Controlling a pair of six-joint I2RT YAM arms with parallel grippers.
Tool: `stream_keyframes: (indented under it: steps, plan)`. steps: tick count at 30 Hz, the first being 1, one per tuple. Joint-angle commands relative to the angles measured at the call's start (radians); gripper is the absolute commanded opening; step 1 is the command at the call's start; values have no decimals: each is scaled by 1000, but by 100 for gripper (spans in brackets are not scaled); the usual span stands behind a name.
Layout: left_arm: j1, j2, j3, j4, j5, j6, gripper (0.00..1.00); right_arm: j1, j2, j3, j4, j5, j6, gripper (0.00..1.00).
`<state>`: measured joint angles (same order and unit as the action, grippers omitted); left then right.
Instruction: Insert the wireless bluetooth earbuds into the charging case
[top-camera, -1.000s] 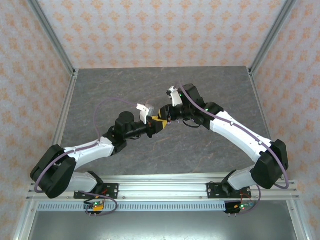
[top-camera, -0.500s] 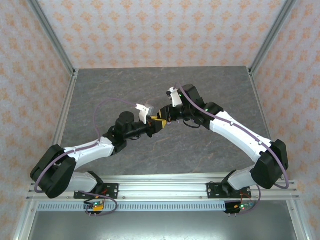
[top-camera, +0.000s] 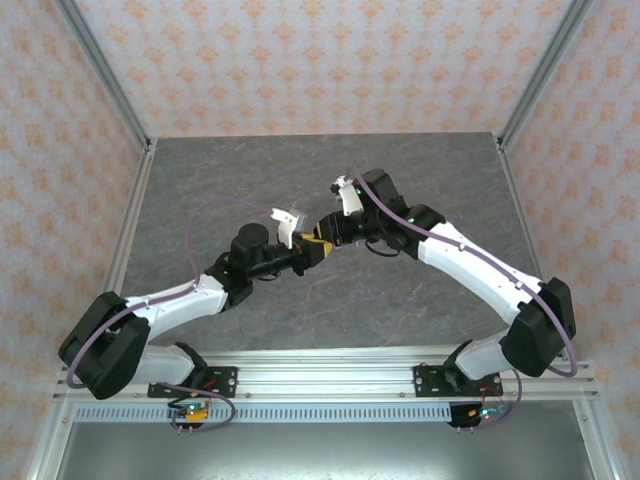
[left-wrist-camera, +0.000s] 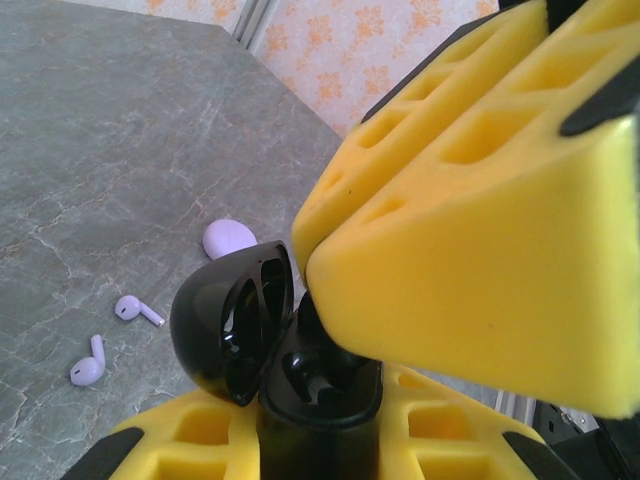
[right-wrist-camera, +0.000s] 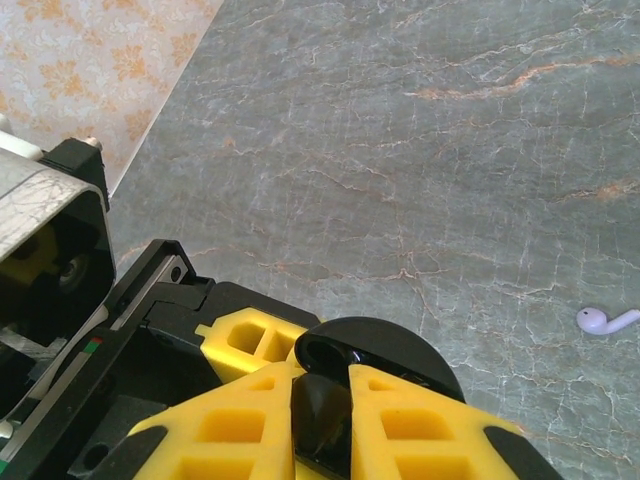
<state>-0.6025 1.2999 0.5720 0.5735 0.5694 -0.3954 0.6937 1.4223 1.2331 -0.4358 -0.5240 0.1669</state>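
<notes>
Black charging case (left-wrist-camera: 235, 320): lid open, pinched in L claw (left-wrist-camera: 320, 445), up off tabletop (left-wrist-camera: 100, 150).
R claw (right-wrist-camera: 322, 395): narrow, nipping black earbud (right-wrist-camera: 320, 430) just over case.
Lavender earbuds (left-wrist-camera: 135, 308): 2 loose on tabletop, nr lavender case (left-wrist-camera: 228, 238).

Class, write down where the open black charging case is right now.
Left wrist view: the black charging case sits open at centre, clamped in the left tool, above the table; the right tool holds a black earbud at its opening.
</notes>
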Motion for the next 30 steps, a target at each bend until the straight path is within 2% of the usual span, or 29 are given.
stream_keyframes:
  steps: [1,9,15,30]
  plan:
    - [-5,-34,45,34,4,11,10,8,18,20,-57,-3,0,17]
    - [-3,-44,42,15,-52,19,10,9,16,26,-70,-31,-9,17]
    - [-3,-53,43,4,-49,44,11,9,2,25,-75,-39,-14,20]
    - [-4,-87,45,-40,0,157,13,9,-16,31,-71,-52,-9,34]
